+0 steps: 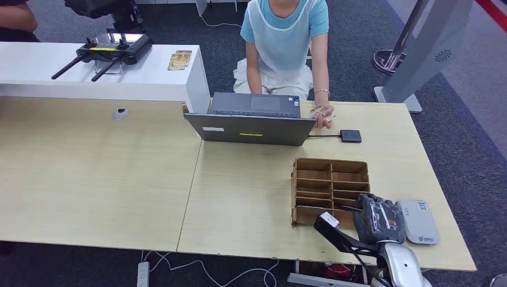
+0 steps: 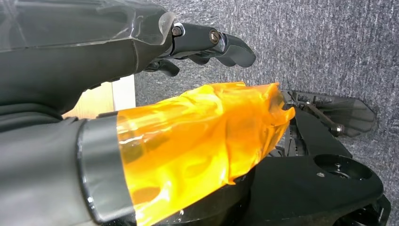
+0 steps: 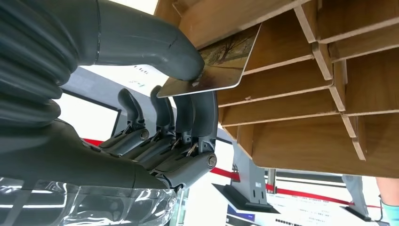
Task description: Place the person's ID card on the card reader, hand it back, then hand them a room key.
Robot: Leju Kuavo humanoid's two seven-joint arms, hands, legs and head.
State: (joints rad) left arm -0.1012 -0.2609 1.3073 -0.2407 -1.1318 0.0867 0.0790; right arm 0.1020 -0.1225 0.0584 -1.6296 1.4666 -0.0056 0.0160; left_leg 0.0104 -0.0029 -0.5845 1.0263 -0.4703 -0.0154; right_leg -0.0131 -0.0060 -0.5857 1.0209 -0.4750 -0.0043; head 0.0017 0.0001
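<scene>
Head view: right hand (image 1: 378, 220) pinches room key (image 3: 221, 63) over wooden desk (image 1: 119, 179), grey carpet (image 1: 466, 137).

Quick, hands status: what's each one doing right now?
Left hand: holding nothing, fingers extended, hanging off the table.
Right hand: pinching a card between thumb and finger at the wooden divider box.
</scene>
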